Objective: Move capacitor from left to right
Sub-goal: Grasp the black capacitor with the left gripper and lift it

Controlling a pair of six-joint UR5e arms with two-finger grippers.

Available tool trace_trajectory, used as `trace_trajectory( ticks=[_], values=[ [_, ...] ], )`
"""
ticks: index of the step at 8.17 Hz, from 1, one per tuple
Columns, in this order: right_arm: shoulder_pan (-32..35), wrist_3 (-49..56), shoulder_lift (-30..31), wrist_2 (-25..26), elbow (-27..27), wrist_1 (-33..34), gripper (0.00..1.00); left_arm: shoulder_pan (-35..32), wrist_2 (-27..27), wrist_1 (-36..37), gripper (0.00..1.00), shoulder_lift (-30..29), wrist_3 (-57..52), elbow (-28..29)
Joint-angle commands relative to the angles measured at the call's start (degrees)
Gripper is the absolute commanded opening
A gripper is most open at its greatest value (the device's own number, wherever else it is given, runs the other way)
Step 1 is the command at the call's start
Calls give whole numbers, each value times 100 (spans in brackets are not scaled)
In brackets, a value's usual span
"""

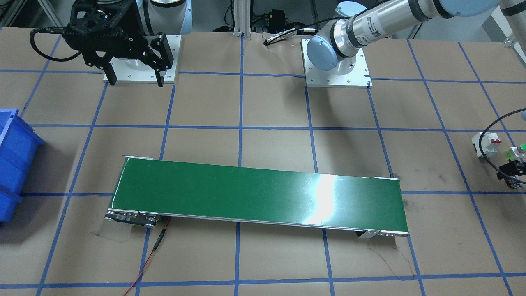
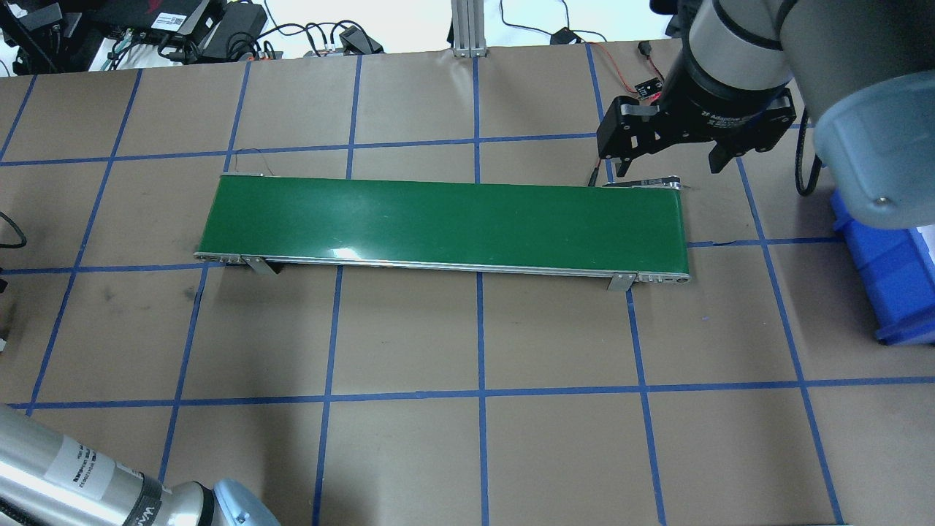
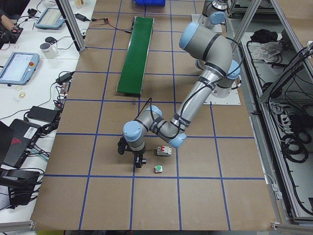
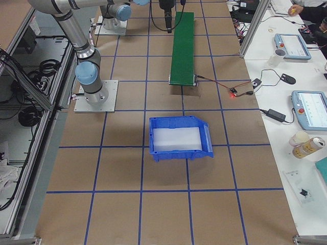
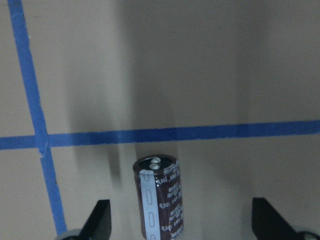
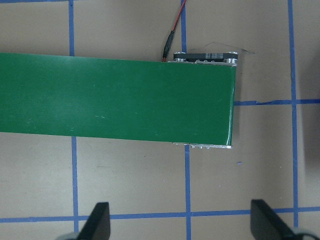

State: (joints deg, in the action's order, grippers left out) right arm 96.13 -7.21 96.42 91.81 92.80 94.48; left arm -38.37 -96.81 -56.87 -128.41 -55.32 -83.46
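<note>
Capacitor [image 5: 159, 197] sits between left gripper's [image 5: 183, 222] spread jaws, no contact. We see right gripper's [image 1: 135, 80] jaws spread too.

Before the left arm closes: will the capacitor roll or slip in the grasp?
The capacitor is a smooth, glossy cylinder, so it may roll if nudged and could slip in a light pinch. It looks rigid. It sits nearer one finger, so that finger probably touches first and pushes it.
</note>
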Motion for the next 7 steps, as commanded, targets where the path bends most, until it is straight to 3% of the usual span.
trace_trajectory(
  ticks=[1, 4, 7],
  values=[
    [-7, -9, 0, 4, 1, 0, 100, -4, 4, 0, 100, -44, -5, 14],
    [-7, 0, 0, 4, 1, 0, 100, 31, 4, 0, 84, -132, -14, 23],
    [-7, 0, 0, 4, -7, 0, 100, 66, -5, 0, 49, -158, -119, 23]
  ],
)
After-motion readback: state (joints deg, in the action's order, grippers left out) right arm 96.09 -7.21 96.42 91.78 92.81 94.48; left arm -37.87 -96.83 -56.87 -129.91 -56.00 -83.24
